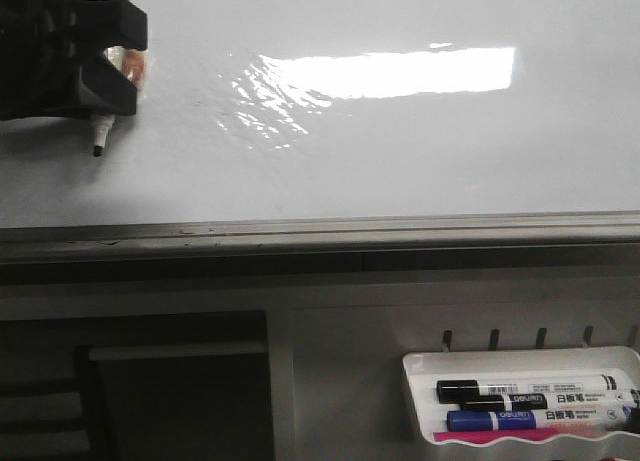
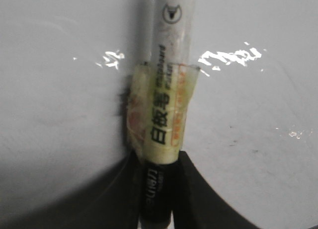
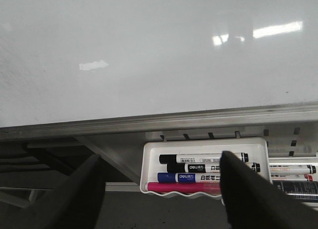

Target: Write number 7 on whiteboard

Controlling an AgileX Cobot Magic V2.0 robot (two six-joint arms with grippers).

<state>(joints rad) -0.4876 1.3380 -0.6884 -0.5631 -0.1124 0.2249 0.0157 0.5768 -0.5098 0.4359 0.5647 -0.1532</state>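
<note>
Whiteboard (image 1: 400,161) fills the upper front view, surface blank, no 7 visible. Left gripper (image 1: 112,49) at the board's upper left, clamped on a taped marker (image 1: 103,129), tip down at the surface. Right gripper (image 3: 161,189) spread wide, empty, facing marker tray (image 3: 149,154).

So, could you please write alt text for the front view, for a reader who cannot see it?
The left tool grips a marker, tip pointing down at the upper left of a blank, glare-streaked whiteboard. Below the board's grey frame, at lower right, a small white tray holds several markers.
</note>
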